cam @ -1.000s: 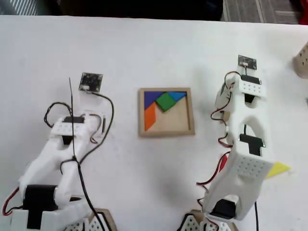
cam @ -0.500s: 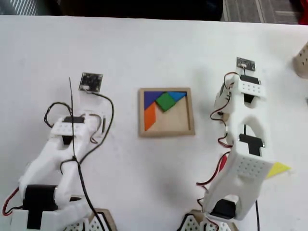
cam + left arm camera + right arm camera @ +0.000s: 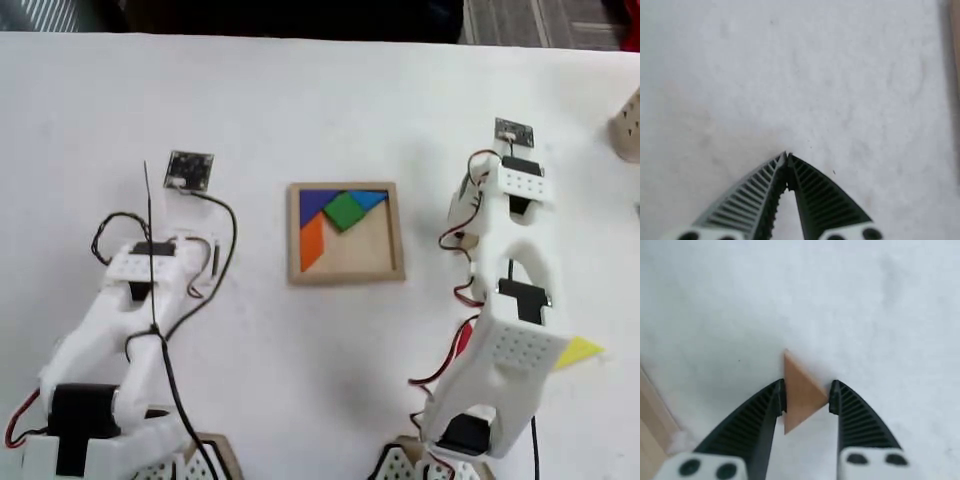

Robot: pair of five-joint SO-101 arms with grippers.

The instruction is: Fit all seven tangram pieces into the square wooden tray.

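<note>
Pieces (image 3: 345, 212) in tray (image 3: 346, 274), centred — triangle (image 3: 799, 402) in right gripper (image 3: 807, 385)

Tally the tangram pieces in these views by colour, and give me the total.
Dark blue piece: 1
Light blue piece: 1
Green piece: 1
Orange piece: 1
Yellow piece: 1
Tan piece: 1
Red piece: 1
Total: 7

1. A square wooden tray (image 3: 346, 276) is seen mid-table (image 3: 300, 100), between the left arm (image 3: 120, 320) and the right arm (image 3: 505, 350).
2. A dark blue piece (image 3: 316, 205), a green square (image 3: 345, 211) and an orange piece (image 3: 311, 245) are packed together inside it.
3. A yellow piece (image 3: 578, 351) is partly covered by the right arm.
</note>
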